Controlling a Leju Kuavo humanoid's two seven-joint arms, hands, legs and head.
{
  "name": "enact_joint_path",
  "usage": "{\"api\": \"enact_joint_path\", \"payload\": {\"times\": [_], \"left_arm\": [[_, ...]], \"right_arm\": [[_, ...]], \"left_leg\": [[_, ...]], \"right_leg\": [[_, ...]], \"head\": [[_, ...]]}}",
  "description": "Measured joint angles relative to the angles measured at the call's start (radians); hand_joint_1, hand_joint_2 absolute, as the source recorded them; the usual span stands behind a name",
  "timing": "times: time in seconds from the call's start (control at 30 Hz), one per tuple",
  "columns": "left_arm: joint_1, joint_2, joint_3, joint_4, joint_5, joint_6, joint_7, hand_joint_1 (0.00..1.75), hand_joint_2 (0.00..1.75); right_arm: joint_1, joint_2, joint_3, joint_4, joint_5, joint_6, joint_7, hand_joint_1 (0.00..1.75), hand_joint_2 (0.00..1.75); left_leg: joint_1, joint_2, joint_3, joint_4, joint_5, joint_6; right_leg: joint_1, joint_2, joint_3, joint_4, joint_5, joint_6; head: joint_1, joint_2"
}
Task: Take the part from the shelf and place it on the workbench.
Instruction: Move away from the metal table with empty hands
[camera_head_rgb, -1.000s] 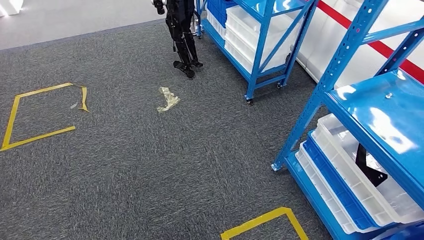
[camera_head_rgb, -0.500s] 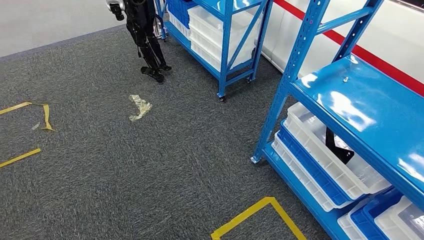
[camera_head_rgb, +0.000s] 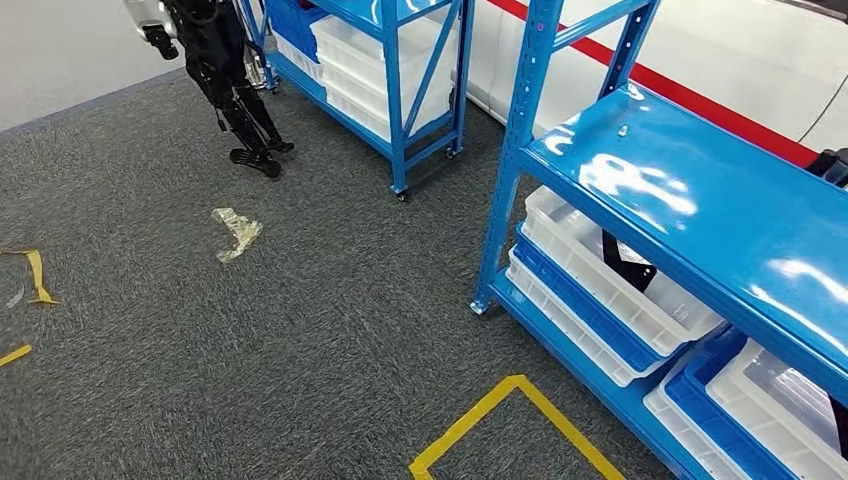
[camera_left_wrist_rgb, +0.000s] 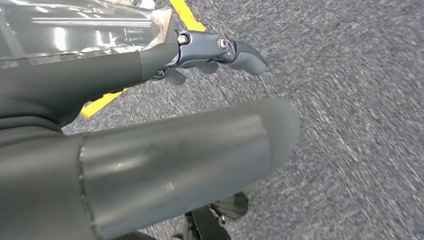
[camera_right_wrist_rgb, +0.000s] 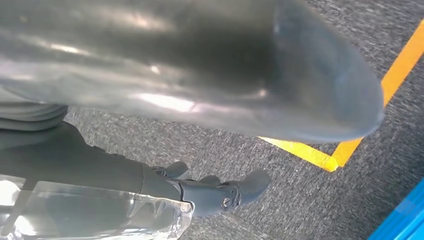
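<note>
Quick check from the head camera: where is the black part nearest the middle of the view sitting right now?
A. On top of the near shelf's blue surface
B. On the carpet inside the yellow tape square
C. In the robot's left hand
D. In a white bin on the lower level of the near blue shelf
D: the black part lies in a white bin under the blue top surface of the near shelf.

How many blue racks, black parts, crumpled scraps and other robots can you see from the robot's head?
Blue racks: 2
Black parts: 3
Crumpled scrap: 1
Other robot: 1
Total: 7
</note>
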Motion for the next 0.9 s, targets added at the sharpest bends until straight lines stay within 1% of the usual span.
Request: {"api": "enact_joint_path", "payload": {"times": [0.03, 0.07, 0.1, 0.13, 0.17, 0.2, 0.23, 0.27, 0.3, 0.33, 0.37, 0.4, 0.43, 0.47, 0.5, 0.53, 0.57, 0.6, 0.63, 0.67, 0.7, 0.73, 0.77, 0.8, 0.83, 0.87, 0.9], "left_arm": [[-0.002, 0.000, 0.000, 0.000, -0.002, 0.000, 0.000, 0.00, 0.00], [-0.003, -0.001, 0.000, 0.000, -0.004, 0.000, 0.000, 0.00, 0.00], [-0.003, -0.001, 0.000, 0.000, -0.006, 0.000, 0.000, 0.00, 0.00], [-0.002, -0.001, 0.001, 0.000, -0.008, 0.000, 0.000, 0.00, 0.00], [0.000, -0.001, 0.001, 0.000, -0.009, 0.000, 0.000, 0.00, 0.00], [0.002, -0.001, 0.002, 0.000, -0.009, 0.000, 0.000, 0.00, 0.00], [0.004, -0.001, 0.002, 0.000, -0.009, 0.000, 0.000, 0.00, 0.00], [0.005, -0.001, 0.002, 0.000, -0.009, 0.000, 0.000, 0.00, 0.00], [0.006, -0.001, 0.003, 0.000, -0.009, 0.001, 0.000, 0.00, 0.00], [0.006, -0.001, 0.003, 0.000, -0.009, 0.001, 0.000, 0.00, 0.00], [0.006, -0.001, 0.005, 0.000, -0.009, 0.002, 0.000, 0.00, 0.00], [0.006, -0.001, 0.008, 0.000, -0.008, 0.002, 0.000, 0.00, 0.00], [0.006, -0.001, 0.011, 0.000, -0.008, 0.003, 0.000, 0.00, 0.00], [0.005, -0.001, 0.014, 0.000, -0.008, 0.003, 0.000, 0.00, 0.00], [0.005, -0.001, 0.016, 0.000, -0.008, 0.004, 0.000, 0.00, 0.00], [0.004, -0.002, 0.018, 0.000, -0.007, 0.004, 0.000, 0.00, 0.00], [0.003, -0.003, 0.018, -0.001, -0.007, 0.005, 0.000, 0.00, 0.00], [0.002, -0.004, 0.019, -0.001, -0.007, 0.005, 0.000, 0.00, 0.00], [0.002, -0.005, 0.021, -0.002, -0.007, 0.006, 0.000, 0.00, 0.00], [0.003, -0.005, 0.022, -0.002, -0.007, 0.006, 0.000, 0.00, 0.00], [0.003, -0.006, 0.024, -0.002, -0.007, 0.006, 0.000, 0.00, 0.00], [0.004, -0.007, 0.026, -0.002, -0.006, 0.006, 0.000, 0.00, 0.00], [0.004, -0.007, 0.027, -0.002, -0.006, 0.006, 0.000, 0.00, 0.00], [0.004, -0.007, 0.028, -0.002, -0.006, 0.006, 0.000, 0.00, 0.00], [0.003, -0.008, 0.028, -0.002, -0.006, 0.006, 0.000, 0.00, 0.00], [0.003, -0.008, 0.028, -0.002, -0.006, 0.006, 0.000, 0.00, 0.00], [0.003, -0.009, 0.028, -0.002, -0.006, 0.006, 0.000, 0.00, 0.00]], "right_arm": [[0.001, 0.000, 0.000, 0.000, 0.000, 0.000, 0.000, 0.00, 0.00], [0.002, 0.000, 0.000, 0.000, 0.000, 0.000, 0.001, 0.00, 0.00], [0.001, -0.001, -0.001, 0.000, 0.000, 0.000, 0.001, 0.00, 0.00], [0.001, -0.001, -0.001, 0.000, 0.000, 0.000, 0.001, 0.00, 0.00], [0.000, -0.002, -0.001, 0.000, 0.001, 0.000, 0.002, 0.00, 0.00], [-0.001, -0.002, -0.001, 0.000, 0.001, 0.000, 0.002, 0.00, 0.00], [0.000, -0.002, -0.001, 0.000, 0.003, 0.000, 0.002, 0.00, 0.00], [0.001, -0.002, -0.001, 0.000, 0.004, 0.000, 0.002, 0.00, 0.00], [0.002, -0.002, -0.001, 0.000, 0.006, 0.000, 0.002, 0.00, 0.00], [0.002, -0.002, -0.001, 0.000, 0.008, 0.000, 0.002, 0.00, 0.00], [0.001, -0.002, -0.001, 0.000, 0.010, 0.001, 0.002, 0.00, 0.00], [-0.001, -0.001, -0.001, 0.000, 0.011, 0.002, 0.002, 0.00, 0.00], [-0.002, -0.001, -0.001, 0.000, 0.012, 0.002, 0.002, 0.00, 0.00], [-0.003, -0.001, -0.001, 0.000, 0.014, 0.003, 0.002, 0.00, 0.00], [-0.002, -0.001, -0.001, 0.000, 0.014, 0.003, 0.002, 0.00, 0.00], [-0.001, -0.002, -0.001, 0.000, 0.015, 0.003, 0.002, 0.00, 0.00], [0.001, -0.002, -0.001, 0.001, 0.015, 0.003, 0.002, 0.00, 0.00], [0.001, -0.002, -0.001, 0.001, 0.016, 0.003, 0.002, 0.00, 0.00], [-0.001, -0.003, -0.001, 0.001, 0.016, 0.003, 0.002, 0.00, 0.00], [-0.003, -0.002, -0.001, 0.002, 0.017, 0.003, 0.003, 0.00, 0.00], [-0.005, -0.002, -0.001, 0.002, 0.018, 0.003, 0.003, 0.00, 0.00], [-0.005, -0.002, -0.001, 0.002, 0.018, 0.003, 0.003, 0.00, 0.00], [-0.004, -0.002, -0.001, 0.002, 0.019, 0.003, 0.004, 0.00, 0.00], [-0.002, -0.003, -0.001, 0.002, 0.019, 0.003, 0.005, 0.00, 0.00], [-0.001, -0.003, -0.001, 0.002, 0.019, 0.003, 0.005, 0.00, 0.00], [-0.002, -0.004, -0.001, 0.002, 0.020, 0.003, 0.005, 0.00, 0.00], [-0.004, -0.005, -0.001, 0.002, 0.020, 0.003, 0.005, 0.00, 0.00]], "left_leg": [[0.004, 0.000, 0.004, 0.002, -0.004, -0.006], [0.007, -0.013, 0.001, 0.016, -0.017, -0.011], [0.010, -0.035, -0.011, 0.048, -0.040, -0.015], [0.012, -0.063, -0.035, 0.102, -0.072, -0.018], [0.012, -0.085, -0.068, 0.169, -0.107, -0.019], [0.012, -0.096, -0.101, 0.233, -0.134, -0.020], [0.012, -0.101, -0.126, 0.275, -0.144, -0.019], [0.012, -0.103, -0.136, 0.285, -0.134, -0.019], [0.012, -0.106, -0.127, 0.255, -0.105, -0.017], [0.014, -0.115, -0.103, 0.197, -0.065, -0.015], [0.016, -0.137, -0.075, 0.130, -0.030, -0.014], [0.017, -0.156, -0.051, 0.072, -0.004, -0.013], [0.018, -0.170, -0.037, 0.037, 0.007, -0.011], [0.015, -0.177, -0.032, 0.023, 0.008, -0.007], [0.012, -0.167, -0.031, 0.020, 0.008, -0.002], [0.012, -0.156, -0.029, 0.015, 0.011, 0.007], [0.011, -0.146, -0.027, 0.010, 0.014, 0.016], [0.012, -0.134, -0.025, 0.004, 0.018, 0.024], [0.012, -0.121, -0.023, -0.001, 0.020, 0.030], [0.009, -0.109, -0.023, -0.002, 0.020, 0.033], [0.007, -0.095, -0.023, -0.001, 0.020, 0.035], [0.005, -0.082, -0.023, -0.001, 0.019, 0.036], [0.004, -0.071, -0.022, -0.001, 0.018, 0.036], [0.004, -0.060, -0.021, -0.001, 0.016, 0.035], [0.004, -0.052, -0.019, -0.001, 0.015, 0.033], [0.002, -0.043, -0.016, -0.001, 0.012, 0.030], [0.000, -0.036, -0.012, 0.000, 0.009, 0.025]], "right_leg": [[-0.004, 0.010, 0.001, -0.001, 0.001, -0.007], [-0.007, 0.020, 0.005, -0.003, 0.003, -0.015], [-0.012, 0.029, 0.008, -0.005, 0.005, -0.024], [-0.015, 0.039, 0.009, -0.005, 0.007, -0.030], [-0.013, 0.049, 0.008, -0.005, 0.007, -0.035], [-0.012, 0.060, 0.008, -0.005, 0.007, -0.037], [-0.010, 0.072, 0.008, -0.005, 0.007, -0.037], [-0.009, 0.083, 0.009, -0.004, 0.007, -0.037], [-0.009, 0.096, 0.010, -0.004, 0.007, -0.037], [-0.009, 0.108, 0.012, -0.003, 0.007, -0.037], [-0.008, 0.119, 0.011, -0.001, 0.006, -0.035], [-0.005, 0.131, 0.010, 0.001, 0.004, -0.032], [-0.004, 0.140, 0.006, 0.003, 0.004, -0.027], [-0.003, 0.149, 0.000, 0.002, 0.004, -0.020], [-0.004, 0.158, -0.005, 0.000, 0.005, -0.012], [-0.005, 0.163, -0.008, -0.001, 0.007, -0.005], [-0.005, 0.154, -0.014, 0.005, 0.003, 0.000], [-0.004, 0.136, -0.025, 0.029, -0.010, 0.000], [-0.002, 0.112, -0.048, 0.075, -0.032, -0.003], [-0.001, 0.089, -0.080, 0.138, -0.061, -0.007], [-0.001, 0.075, -0.115, 0.208, -0.089, -0.010], [-0.001, 0.068, -0.141, 0.262, -0.107, -0.008], [-0.002, 0.064, -0.150, 0.280, -0.109, -0.003], [-0.003, 0.059, -0.138, 0.257, -0.095, 0.006], [-0.004, 0.050, -0.105, 0.195, -0.071, 0.016], [-0.005, 0.029, -0.065, 0.117, -0.044, 0.021], [-0.002, 0.007, -0.031, 0.052, -0.021, 0.022]], "head": [[-0.001, 0.000], [-0.002, 0.000], [-0.004, 0.000], [-0.006, 0.000], [-0.007, 0.000], [-0.008, 0.000], [-0.008, 0.000], [-0.008, 0.000], [-0.008, 0.000], [-0.009, 0.000], [-0.009, 0.000], [-0.009, 0.000], [-0.008, 0.000], [-0.008, 0.000], [-0.008, 0.000], [-0.008, 0.000], [-0.007, 0.000], [-0.005, 0.000], [-0.002, 0.000], [0.000, 0.000], [0.002, 0.000], [0.002, 0.000], [0.003, 0.000], [0.003, 0.000], [0.003, 0.000], [0.004, 0.000], [0.005, 0.000]]}}
